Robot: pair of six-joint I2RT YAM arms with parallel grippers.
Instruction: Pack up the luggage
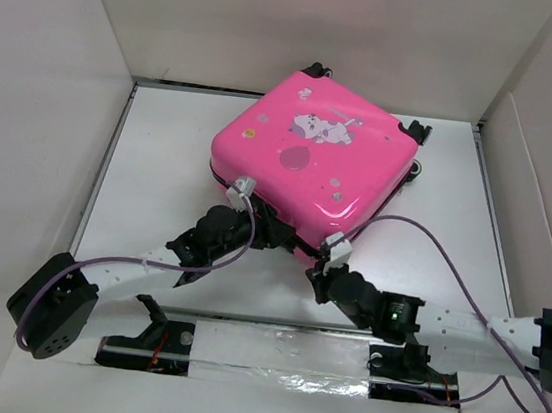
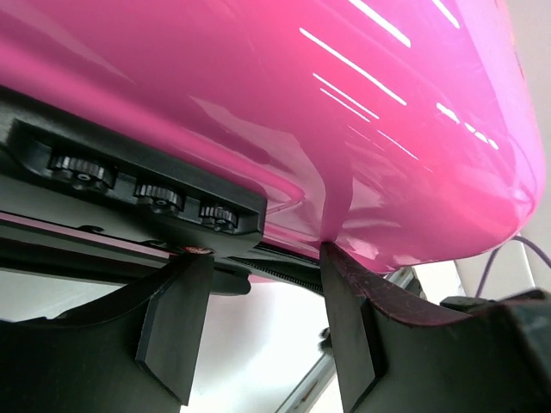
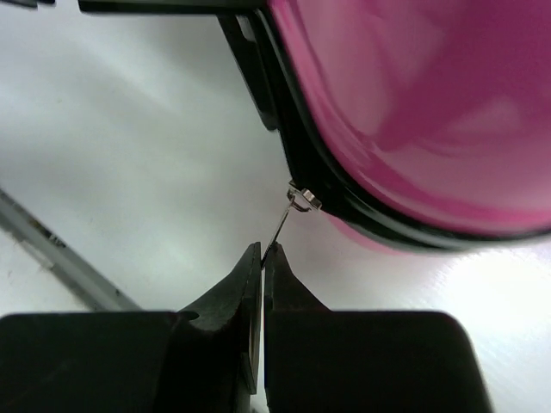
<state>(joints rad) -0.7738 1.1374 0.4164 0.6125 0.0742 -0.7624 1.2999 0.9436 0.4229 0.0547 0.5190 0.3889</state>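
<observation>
**A:** From above, where is the luggage?

**B:** The small glossy hot-pink hard-shell suitcase lies flat and closed, far-centre on the white table. The left gripper is at its near edge and the right gripper at its near corner.

**A:** What does the left wrist show?

**B:** The fingers stand apart. One sits under the black three-dial combination lock and the other touches the pink shell. They straddle the case's rim; it looks like bracing.

**A:** And the right wrist?

**B:** The fingers are clenched on the thin metal zipper pull, just off the case's black rim.

**A:** So which step is this?

**B:** Zipping the case shut, I'd say. The next move calls for drawing the pull along the seam, close to the rim, while the left arm steadies the case. I can't tell which direction it should go.
</observation>
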